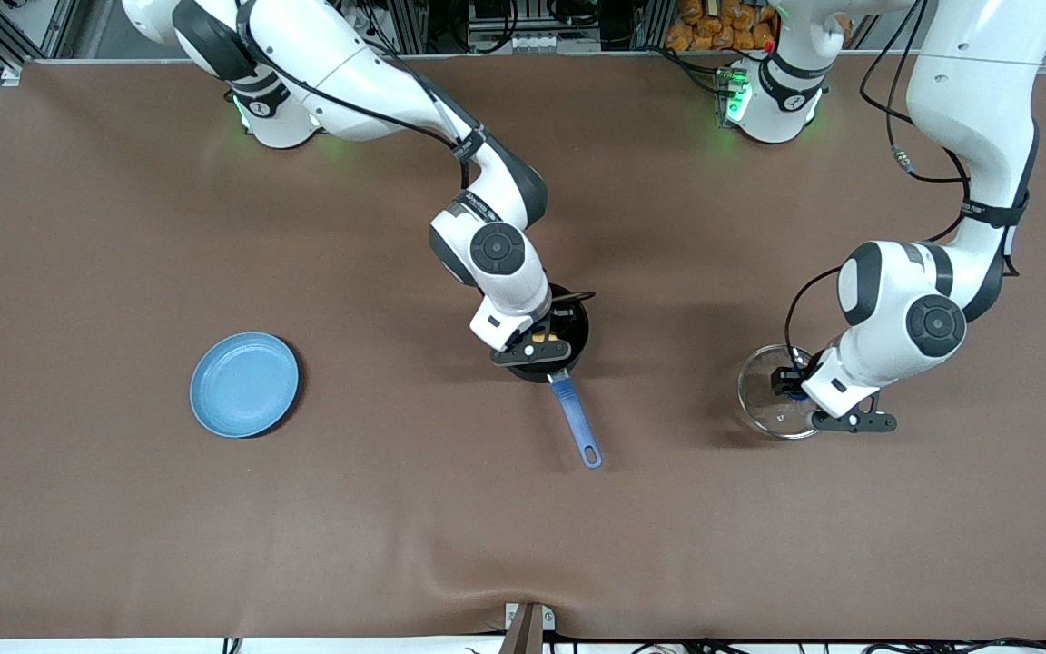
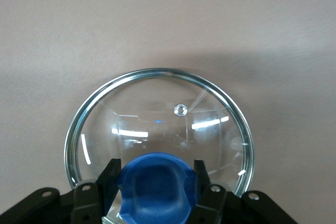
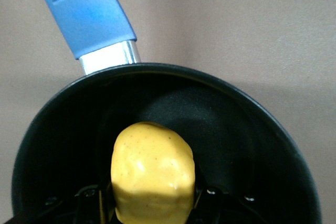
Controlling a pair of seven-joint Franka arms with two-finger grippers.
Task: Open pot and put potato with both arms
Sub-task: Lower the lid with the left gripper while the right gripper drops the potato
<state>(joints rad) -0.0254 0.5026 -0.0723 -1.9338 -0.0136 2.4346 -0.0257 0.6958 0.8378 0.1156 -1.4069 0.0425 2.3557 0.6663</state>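
The black pot stands uncovered mid-table, its blue handle pointing toward the front camera. My right gripper reaches down into the pot's mouth, shut on the yellow potato. In the right wrist view the potato sits between the jaws of the right gripper, over the pot's dark inside. Toward the left arm's end of the table, my left gripper is shut on the blue knob of the glass lid, low at the table. I cannot tell whether the lid rests on it.
A flat blue plate lies toward the right arm's end of the table, a little nearer the front camera than the pot. A pile of orange items sits off the table's edge between the arm bases.
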